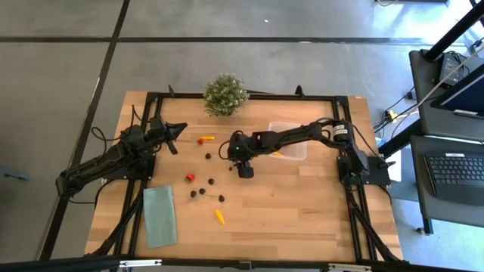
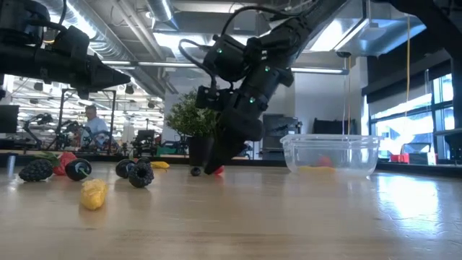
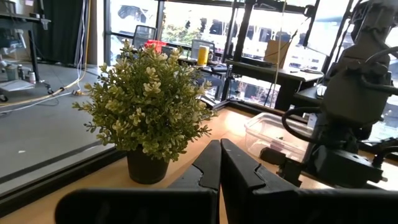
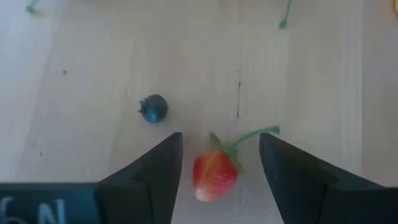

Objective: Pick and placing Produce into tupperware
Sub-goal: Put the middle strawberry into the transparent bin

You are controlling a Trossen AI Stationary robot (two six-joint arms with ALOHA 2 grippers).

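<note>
Between the parted dark fingers of the right gripper (image 4: pixel 217 171), low over the wooden table (image 1: pixel 302 204), lies a small red toy strawberry with green stem (image 4: pixel 214 174), ungripped. A dark blue berry (image 4: pixel 153 108) sits just beside it, and the clear square plastic tupperware (image 1: pixel 291 143) stands near. Beside the bushy green potted plant (image 3: pixel 146 112), the left gripper (image 3: pixel 219 171) waits closed and empty.

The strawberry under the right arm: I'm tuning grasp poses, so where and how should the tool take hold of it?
Grip the strawberry across its red body, not the thin green stem that curls off to one side. Come straight down from above: it lies flat on the table, and the right tool, open, already straddles it. The blueberry sits apart, outside the fingers, so closing should not catch it.
</note>
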